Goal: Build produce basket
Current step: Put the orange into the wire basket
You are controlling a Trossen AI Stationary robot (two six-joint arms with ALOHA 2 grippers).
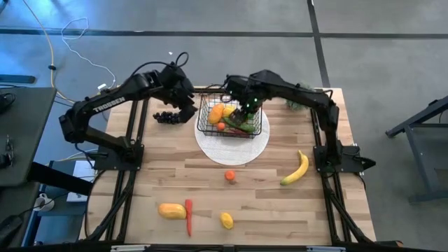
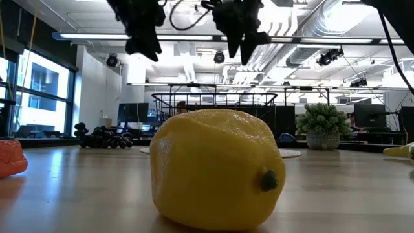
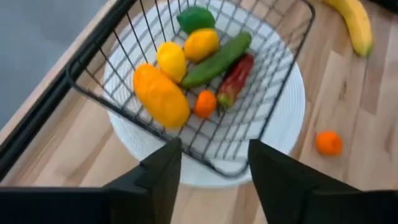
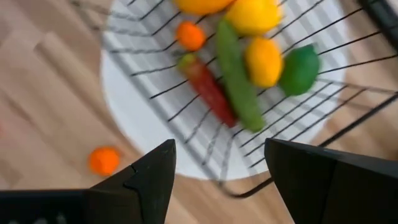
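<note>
1. Basket (image 1: pixel 231 119): black wire mesh, standing on a round white disc (image 1: pixel 232 148) at the far middle of the table (image 1: pixel 280 210). From table height only its upper rim shows, behind a large lemon (image 2: pixel 217 169).
2. Basket contents: mango (image 3: pixel 161 94), two lemons, cucumber (image 3: pixel 216 60), red chilli (image 3: pixel 235 79), a small orange fruit, a green piece (image 3: pixel 194 18). From above, the right arm covers part of them.
3. Left gripper (image 1: pixel 183 105): above the table between the grapes (image 1: pixel 166 117) and the basket; jaws parted, nothing between them.
4. Right gripper (image 1: pixel 246 106): over the basket's middle; jaws parted, empty.
5. Loose produce on the table: banana (image 1: pixel 295 170), small orange (image 1: pixel 229 176), second mango (image 1: pixel 171 210), carrot (image 1: pixel 188 217), lemon (image 1: pixel 227 220).
6. Potted green plant (image 2: pixel 322 125): far right corner, half hidden by the right arm from above.
7. Surface: pale wood planks.
8. Room: grey floor, cables, ceiling ducts, bright windows, desks with monitors.
</note>
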